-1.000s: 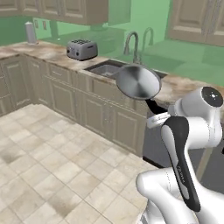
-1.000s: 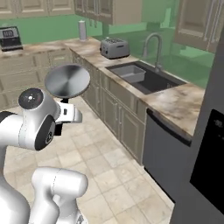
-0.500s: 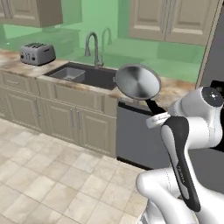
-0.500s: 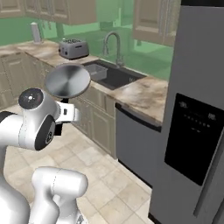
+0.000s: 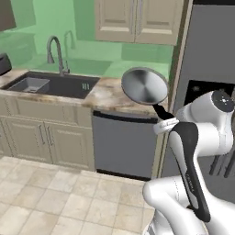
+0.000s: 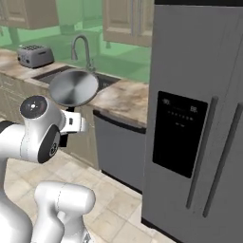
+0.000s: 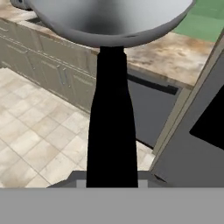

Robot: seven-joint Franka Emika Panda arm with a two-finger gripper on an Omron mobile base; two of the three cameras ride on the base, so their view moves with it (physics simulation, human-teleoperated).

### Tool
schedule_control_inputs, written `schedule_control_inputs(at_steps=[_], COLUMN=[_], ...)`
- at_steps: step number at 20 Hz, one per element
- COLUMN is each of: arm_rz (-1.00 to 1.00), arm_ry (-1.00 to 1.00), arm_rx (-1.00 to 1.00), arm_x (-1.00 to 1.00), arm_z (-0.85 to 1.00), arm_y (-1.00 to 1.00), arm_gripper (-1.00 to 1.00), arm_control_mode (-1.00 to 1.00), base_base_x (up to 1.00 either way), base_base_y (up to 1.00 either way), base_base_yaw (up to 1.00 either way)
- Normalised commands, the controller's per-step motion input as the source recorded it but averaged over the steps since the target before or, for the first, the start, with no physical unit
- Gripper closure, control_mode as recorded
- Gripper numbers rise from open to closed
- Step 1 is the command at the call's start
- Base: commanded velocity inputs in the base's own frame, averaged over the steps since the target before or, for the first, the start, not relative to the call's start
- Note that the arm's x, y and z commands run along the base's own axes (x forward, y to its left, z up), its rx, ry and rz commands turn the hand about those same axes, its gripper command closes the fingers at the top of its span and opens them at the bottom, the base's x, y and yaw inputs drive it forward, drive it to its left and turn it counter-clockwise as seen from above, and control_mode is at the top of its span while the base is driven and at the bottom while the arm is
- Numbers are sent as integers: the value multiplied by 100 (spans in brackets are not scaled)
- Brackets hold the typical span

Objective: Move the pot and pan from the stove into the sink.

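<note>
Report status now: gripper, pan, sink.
Gripper shut on pan handle, pan held high. Sink ahead left, basin open. Nothing in the way.

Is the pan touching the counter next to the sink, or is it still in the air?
Apart. In the left base view the pan is tilted up on its black handle, held above the counter, beside the sink; no part rests on the stone.

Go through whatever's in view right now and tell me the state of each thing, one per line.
pan: held in the air by its black handle, tilted on edge
gripper: shut on the pan handle
sink: holds only the grey rack insert
faucet: no water running
fridge: doors closed
dishwasher: closed
</note>
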Motion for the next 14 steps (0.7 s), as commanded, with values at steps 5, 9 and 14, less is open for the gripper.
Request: schedule_control_inputs(at_steps=[5, 9, 14], arm_rz=[0, 0, 0], arm_ry=[0, 0, 0], arm_rx=[0, 0, 0], arm_x=[0, 0, 0], arm_z=[0, 0, 0], arm_y=[0, 0, 0], arm_gripper=[100, 100, 100], arm_control_mode=[100, 100, 100], base_base_x=[0, -4, -7], base_base_y=[-10, -10, -8], base_base_yaw=[-38, -36, -33])
